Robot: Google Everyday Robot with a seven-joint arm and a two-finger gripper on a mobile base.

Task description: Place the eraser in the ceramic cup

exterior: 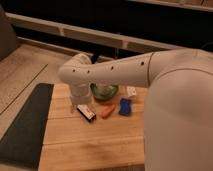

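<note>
The eraser (86,111), a small black block with a white top face, lies on the wooden table (90,145) just below my arm's wrist. The dark-green ceramic cup (105,91) sits behind it, partly hidden by the white arm (115,72). My gripper (76,106) hangs under the wrist, just left of the eraser, mostly hidden by the arm.
An orange stick-shaped item (107,111) lies right of the eraser and a blue squarish block (125,106) further right. A small white card (132,91) lies by the cup. A dark mat (22,125) lies to the left of the table.
</note>
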